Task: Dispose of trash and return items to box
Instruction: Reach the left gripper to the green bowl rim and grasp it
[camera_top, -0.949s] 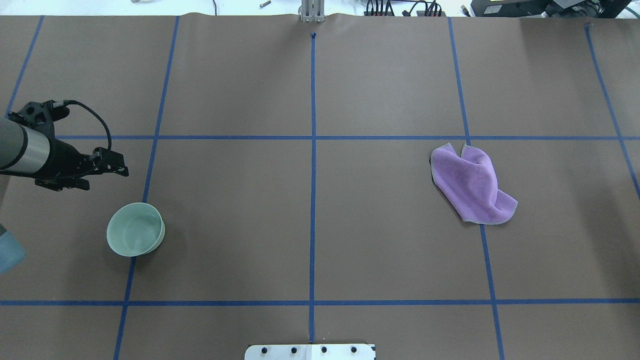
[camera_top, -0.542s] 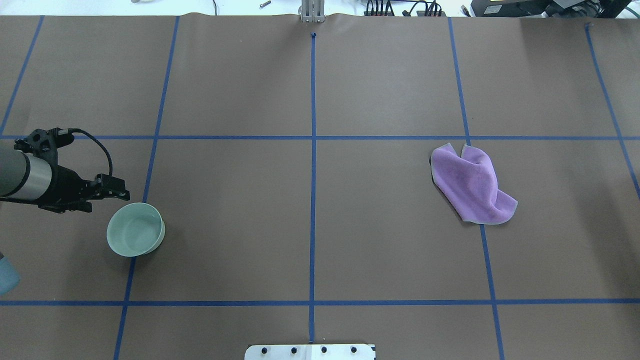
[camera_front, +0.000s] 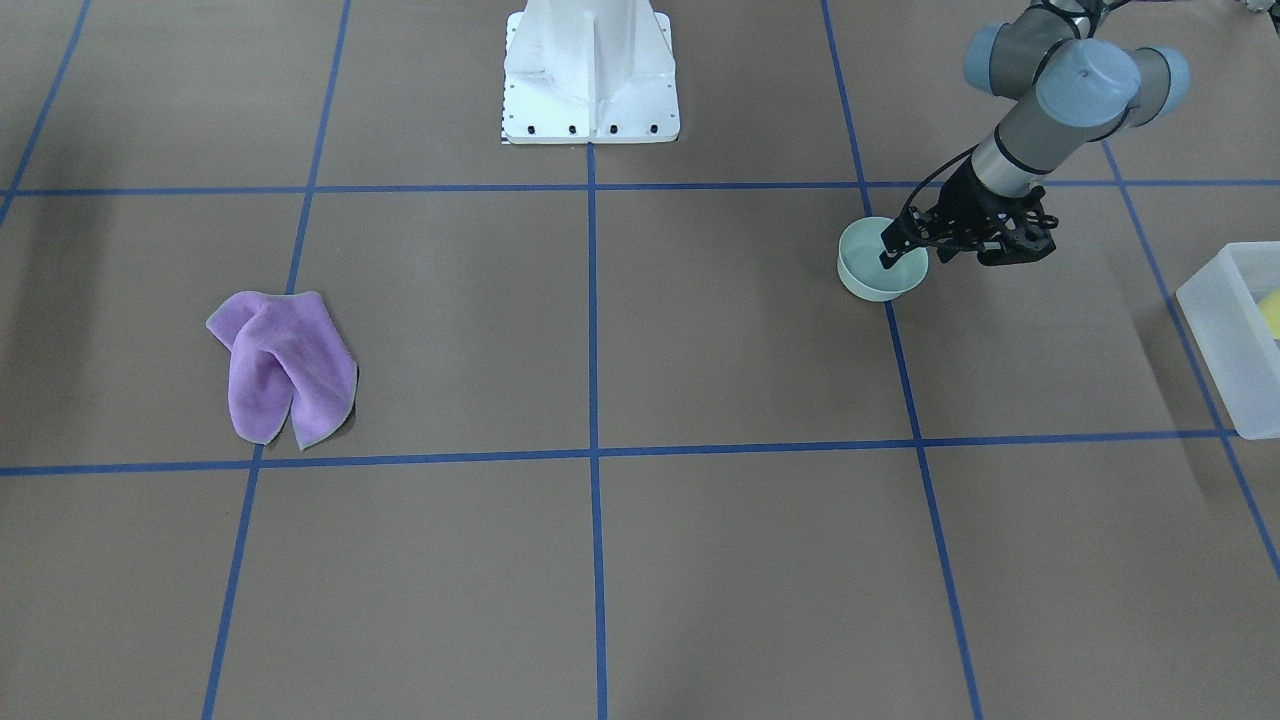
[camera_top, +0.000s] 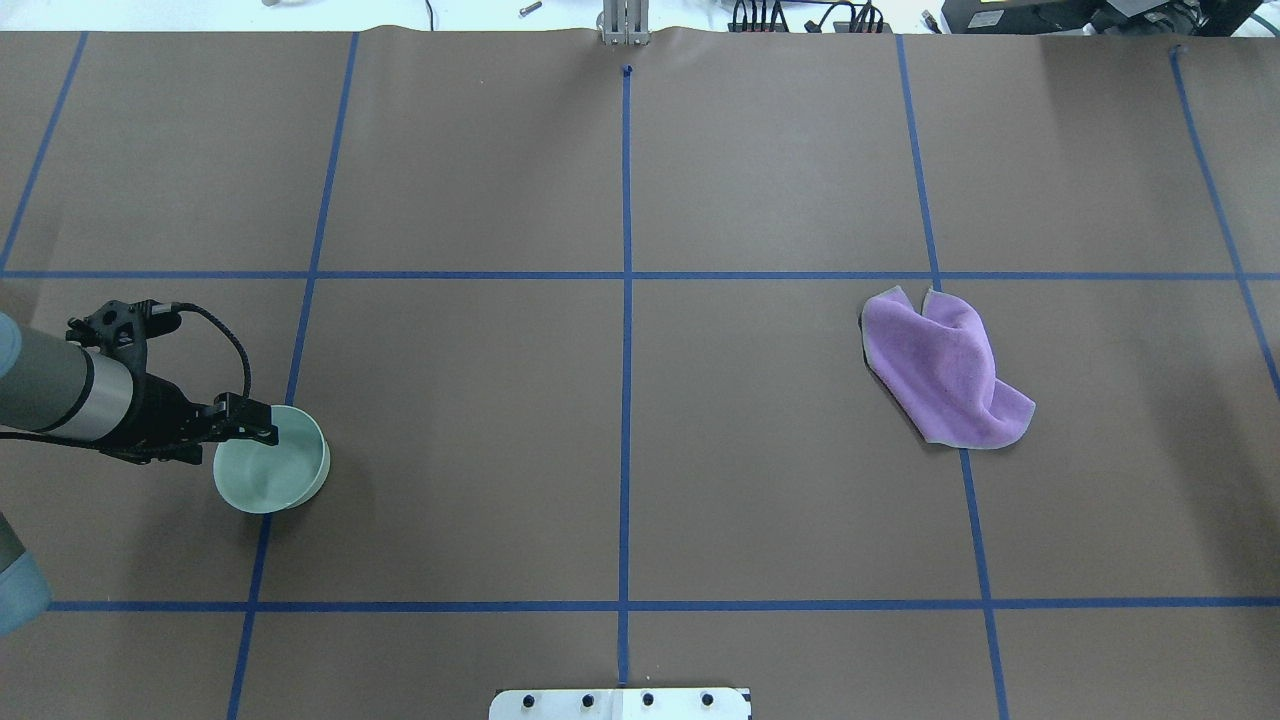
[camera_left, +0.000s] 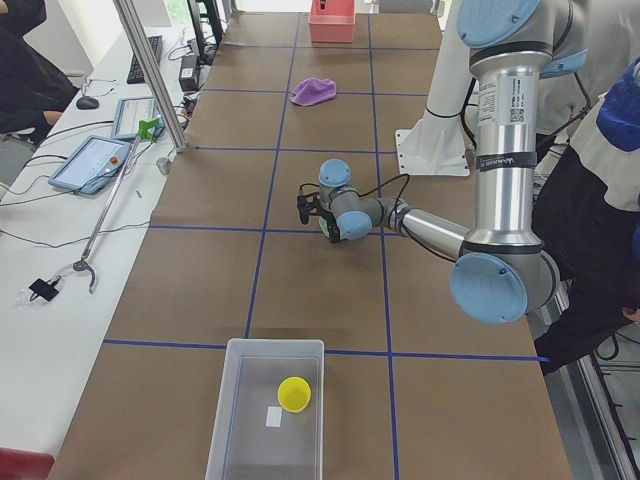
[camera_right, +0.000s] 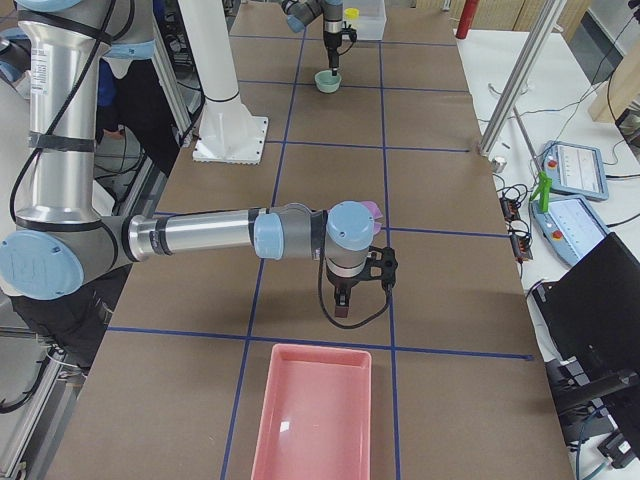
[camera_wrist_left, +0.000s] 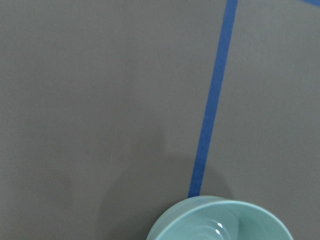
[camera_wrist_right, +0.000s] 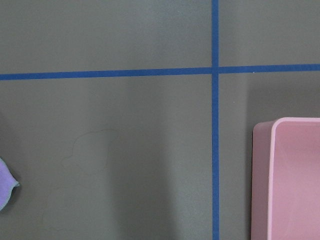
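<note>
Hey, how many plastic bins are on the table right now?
2. The translucent white bin sits at the robot's left end, yellow cup inside; the pink bin sits at its right end.

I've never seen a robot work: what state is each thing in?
Pale green round glossy bowl: upright, empty.
Purple fabric cloth: crumpled, untouched.
Translucent white rectangular plastic bin: open, holds small yellow plastic cup.
Pink rectangular plastic tray: empty.
Left fingers: at bowl's rim, grip unclear.
Right fingers: empty, whether open or closed unclear.
</note>
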